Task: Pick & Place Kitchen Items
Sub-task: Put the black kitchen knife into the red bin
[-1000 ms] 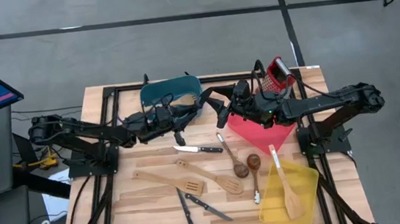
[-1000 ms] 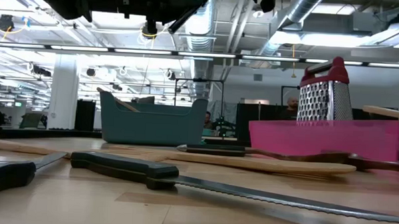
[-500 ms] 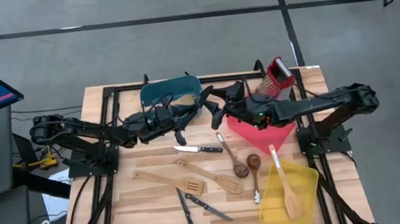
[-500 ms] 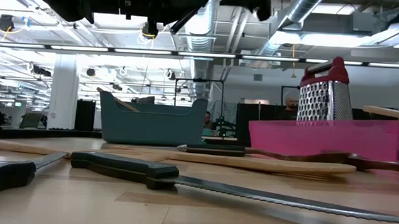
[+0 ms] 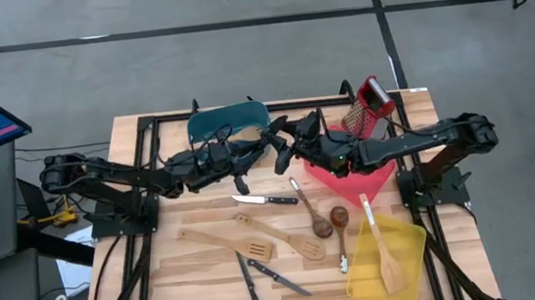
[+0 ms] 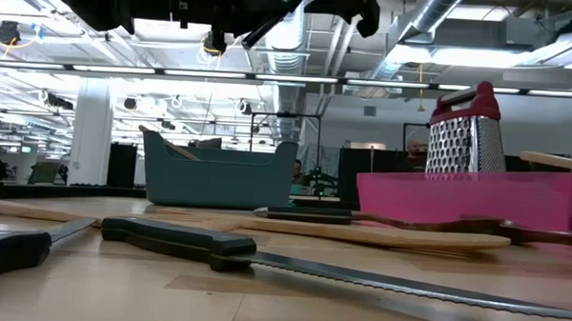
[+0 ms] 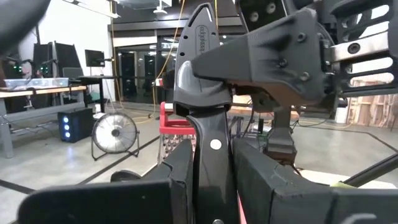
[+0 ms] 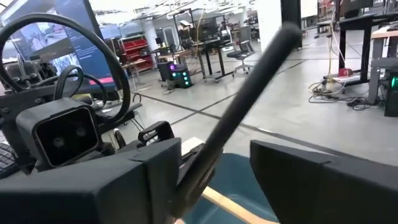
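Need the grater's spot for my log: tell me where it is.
In the high view the grater stands at the table's far right, at the far edge of the red bin, just behind the right arm.

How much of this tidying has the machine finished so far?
Partly done: one wooden utensil sits in the teal bin, a wooden spatula in the yellow bin. In hand: the left pincer grips a dark-handled utensil, the right pincer close by. Left: knives, spoons and wooden turners on the table.

Teal bin (image 5: 228, 124) and red bin (image 5: 349, 174) flanking both grippers.
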Available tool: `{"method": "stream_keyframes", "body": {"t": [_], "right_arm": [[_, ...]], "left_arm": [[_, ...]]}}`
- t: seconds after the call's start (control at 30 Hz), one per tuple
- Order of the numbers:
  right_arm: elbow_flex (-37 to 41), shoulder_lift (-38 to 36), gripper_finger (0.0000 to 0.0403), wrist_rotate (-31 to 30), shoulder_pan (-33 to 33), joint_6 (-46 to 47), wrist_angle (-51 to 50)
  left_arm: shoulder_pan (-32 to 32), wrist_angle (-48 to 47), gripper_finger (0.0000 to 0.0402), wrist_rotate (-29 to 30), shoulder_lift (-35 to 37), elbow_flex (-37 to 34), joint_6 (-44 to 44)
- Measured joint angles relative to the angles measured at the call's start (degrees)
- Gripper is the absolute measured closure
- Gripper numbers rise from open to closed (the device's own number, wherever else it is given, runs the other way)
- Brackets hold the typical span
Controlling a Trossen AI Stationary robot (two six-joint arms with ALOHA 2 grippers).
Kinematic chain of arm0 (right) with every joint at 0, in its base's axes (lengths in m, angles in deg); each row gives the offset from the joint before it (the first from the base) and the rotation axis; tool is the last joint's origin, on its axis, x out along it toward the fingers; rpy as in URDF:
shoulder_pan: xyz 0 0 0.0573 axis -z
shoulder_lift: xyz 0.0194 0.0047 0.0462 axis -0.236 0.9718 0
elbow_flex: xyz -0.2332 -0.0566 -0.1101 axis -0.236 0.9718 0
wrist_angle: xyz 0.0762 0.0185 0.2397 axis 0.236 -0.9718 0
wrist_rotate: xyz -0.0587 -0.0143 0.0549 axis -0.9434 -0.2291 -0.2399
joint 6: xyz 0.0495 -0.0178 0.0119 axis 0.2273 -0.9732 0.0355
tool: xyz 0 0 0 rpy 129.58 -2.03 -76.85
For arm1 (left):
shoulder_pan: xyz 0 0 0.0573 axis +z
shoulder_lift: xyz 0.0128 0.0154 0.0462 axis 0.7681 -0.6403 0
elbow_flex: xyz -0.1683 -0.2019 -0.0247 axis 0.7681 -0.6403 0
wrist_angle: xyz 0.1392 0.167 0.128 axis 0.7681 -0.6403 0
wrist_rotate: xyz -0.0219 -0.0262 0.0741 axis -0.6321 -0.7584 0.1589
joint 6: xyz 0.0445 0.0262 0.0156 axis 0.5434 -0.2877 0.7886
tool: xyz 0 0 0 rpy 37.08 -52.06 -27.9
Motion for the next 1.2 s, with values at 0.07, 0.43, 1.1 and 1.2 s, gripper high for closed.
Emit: {"method": "stream_keyframes", "body": {"t": [0.07,0.43,1.1,1.2], "right_arm": [[0.0,0.0,0.0231,0.1,0.1,0.0,-0.2],[0.0,0.3,0.0384,2.8,0.1,-0.2,-0.8],[-0.1,-25.2,0.0384,-7.7,-0.3,13.5,-56.1],[-0.1,-27.0,0.0384,-5.7,0.7,21.5,-69.8]], "left_arm": [[0.0,-0.1,0.0334,0.0,0.0,0.0,0.0],[0.0,0.3,0.0336,-0.4,0.1,0.0,0.1],[-3.2,-6.2,0.0258,-0.1,2.5,0.0,-2.5],[-4.2,-6.2,0.0257,-0.1,3.6,0.0,-2.5]]}}
